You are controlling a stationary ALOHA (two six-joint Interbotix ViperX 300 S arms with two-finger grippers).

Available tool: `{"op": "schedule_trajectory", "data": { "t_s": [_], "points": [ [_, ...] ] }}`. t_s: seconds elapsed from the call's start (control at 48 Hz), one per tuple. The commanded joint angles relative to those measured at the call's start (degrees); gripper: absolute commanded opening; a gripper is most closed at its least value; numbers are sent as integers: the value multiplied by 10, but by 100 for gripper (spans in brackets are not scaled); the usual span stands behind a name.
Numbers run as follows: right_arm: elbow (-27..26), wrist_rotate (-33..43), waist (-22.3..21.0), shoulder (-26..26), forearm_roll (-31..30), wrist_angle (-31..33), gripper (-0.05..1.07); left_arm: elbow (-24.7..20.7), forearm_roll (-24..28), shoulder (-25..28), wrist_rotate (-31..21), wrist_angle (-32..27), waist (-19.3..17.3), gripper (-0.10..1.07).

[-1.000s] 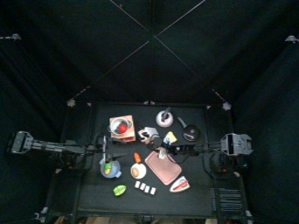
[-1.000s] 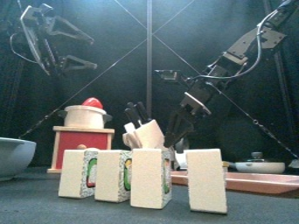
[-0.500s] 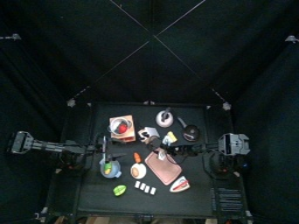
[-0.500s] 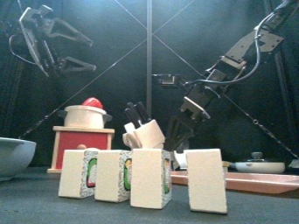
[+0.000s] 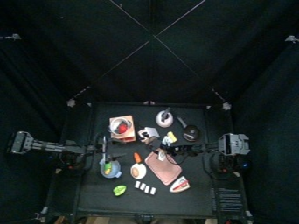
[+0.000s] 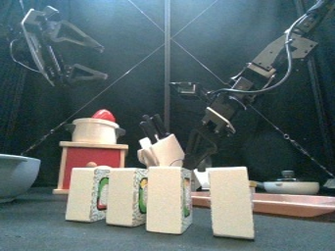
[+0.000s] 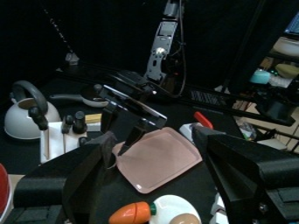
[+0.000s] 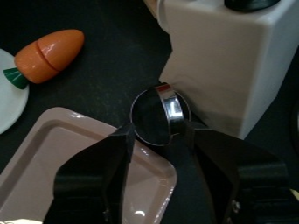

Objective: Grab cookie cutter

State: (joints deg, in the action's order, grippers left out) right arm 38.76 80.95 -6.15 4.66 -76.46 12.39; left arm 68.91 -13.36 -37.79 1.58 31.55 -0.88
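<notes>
The cookie cutter [image 8: 158, 114] is a round metal ring standing on edge at the foot of a white block [image 8: 228, 61], at the corner of a pink tray [image 8: 70, 166]. My right gripper [image 8: 160, 131] is down over it, with one black jaw on each side of the ring and the jaws still apart. From the front, the right gripper [image 6: 207, 125] hangs low behind the white block [image 6: 163, 150], and the ring is hidden there. My left gripper [image 6: 66, 51] rests high at the left, open and empty.
A toy carrot [image 8: 52, 52] lies by a white plate [image 8: 7, 87] close to the tray. Several white cartons [image 6: 157, 199] line the front edge. A red-and-wood toy [image 6: 94, 147], a bowl [image 6: 14, 175] and a pan [image 6: 288, 183] stand around.
The right arm has dropped very slightly and settled low by the white block. The left arm has not moved.
</notes>
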Motion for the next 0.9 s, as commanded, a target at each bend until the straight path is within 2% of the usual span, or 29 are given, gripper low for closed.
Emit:
{"op": "schedule_trajectory", "data": {
  "t_s": [0.0, 0.438, 0.875],
  "points": [
    [-13, 0, -1, -11, -1, -3, 78, -8, 0, 1, 0, 3, -1, 102],
    [-22, 1, -2, -11, 2, -1, 60, -8, 0, 0, 0, 3, -1, 102],
    [-22, 3, 3, -25, 23, 10, 59, -10, 0, 0, 1, 3, -1, 102]
  ]
}}
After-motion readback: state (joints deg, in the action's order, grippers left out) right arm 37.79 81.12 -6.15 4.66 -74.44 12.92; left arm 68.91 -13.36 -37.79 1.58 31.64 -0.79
